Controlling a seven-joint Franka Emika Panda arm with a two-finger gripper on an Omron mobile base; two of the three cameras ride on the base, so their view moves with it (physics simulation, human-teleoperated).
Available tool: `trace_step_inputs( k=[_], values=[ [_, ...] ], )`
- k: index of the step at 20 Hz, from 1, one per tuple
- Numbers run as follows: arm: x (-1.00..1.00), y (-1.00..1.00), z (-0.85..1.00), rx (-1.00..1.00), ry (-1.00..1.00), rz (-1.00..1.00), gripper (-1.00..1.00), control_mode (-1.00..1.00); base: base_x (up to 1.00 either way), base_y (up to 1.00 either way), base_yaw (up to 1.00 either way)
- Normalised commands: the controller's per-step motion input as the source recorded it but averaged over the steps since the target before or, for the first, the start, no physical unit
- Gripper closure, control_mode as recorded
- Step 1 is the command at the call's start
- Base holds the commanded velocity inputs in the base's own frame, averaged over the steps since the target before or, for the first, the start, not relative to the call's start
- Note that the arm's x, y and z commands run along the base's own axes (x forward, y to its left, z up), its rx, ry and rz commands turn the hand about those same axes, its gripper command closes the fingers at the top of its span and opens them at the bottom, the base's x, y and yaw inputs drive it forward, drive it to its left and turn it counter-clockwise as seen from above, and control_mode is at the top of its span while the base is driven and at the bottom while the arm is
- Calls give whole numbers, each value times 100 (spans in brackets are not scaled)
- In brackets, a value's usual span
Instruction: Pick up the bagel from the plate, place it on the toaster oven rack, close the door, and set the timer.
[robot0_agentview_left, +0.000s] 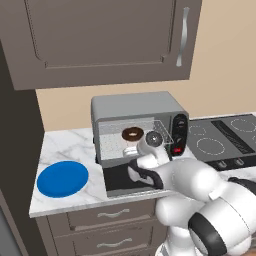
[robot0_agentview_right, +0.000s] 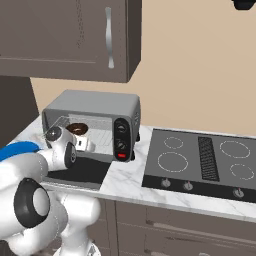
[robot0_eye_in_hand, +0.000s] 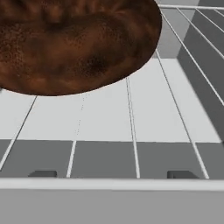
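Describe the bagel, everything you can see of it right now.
The bagel is a small dark brown ring with a mottled, crusty-looking surface and a hole through its middle. It lies flat on the toaster oven rack, the thin silvery wires running beneath it, inside the pale grey cavity with the door dropped open. It sits towards the left of the cavity, apart from the blue plate on the counter. The open end effector is just in front of it, not gripping it.
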Motion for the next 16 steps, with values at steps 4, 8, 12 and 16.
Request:
trace_step_inputs(
  k=[4,8,12,16],
  values=[
    [41,-20,-6,1,-6,0,-100,-100,0,0,0],
    [48,-21,1,4,0,0,-100,-100,0,0,0],
    [17,-23,30,4,0,0,-100,-100,0,0,0],
    [-18,-13,66,0,0,0,-100,-100,0,0,0]
  ],
)
